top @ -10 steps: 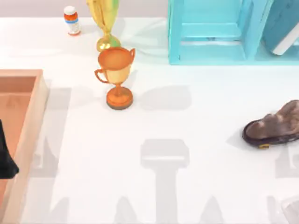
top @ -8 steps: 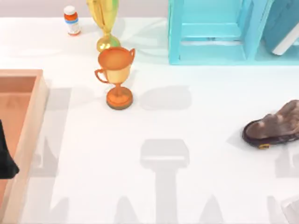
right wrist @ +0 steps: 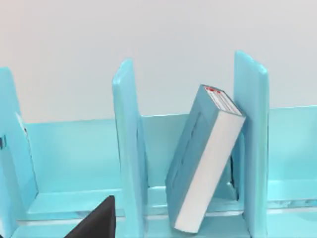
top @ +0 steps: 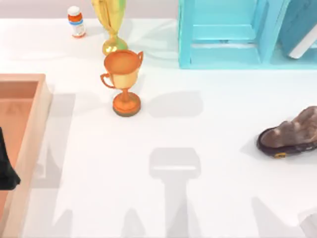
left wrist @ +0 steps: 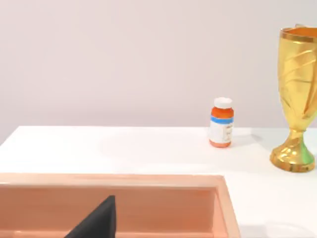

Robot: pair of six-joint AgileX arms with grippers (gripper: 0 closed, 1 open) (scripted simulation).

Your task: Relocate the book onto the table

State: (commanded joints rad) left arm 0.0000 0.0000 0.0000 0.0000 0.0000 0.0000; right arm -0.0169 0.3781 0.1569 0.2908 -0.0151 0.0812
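From above, the white tabletop carries an orange trophy, a gold trophy, a pill bottle, a brown shoe and a wooden tray at left; the book stands in the turquoise shelf unit. The left wrist view looks across the tray toward the bottle. The right wrist view shows the book leaning against a shelf divider (white page edges outward). Whether either claw is parted cannot be told.
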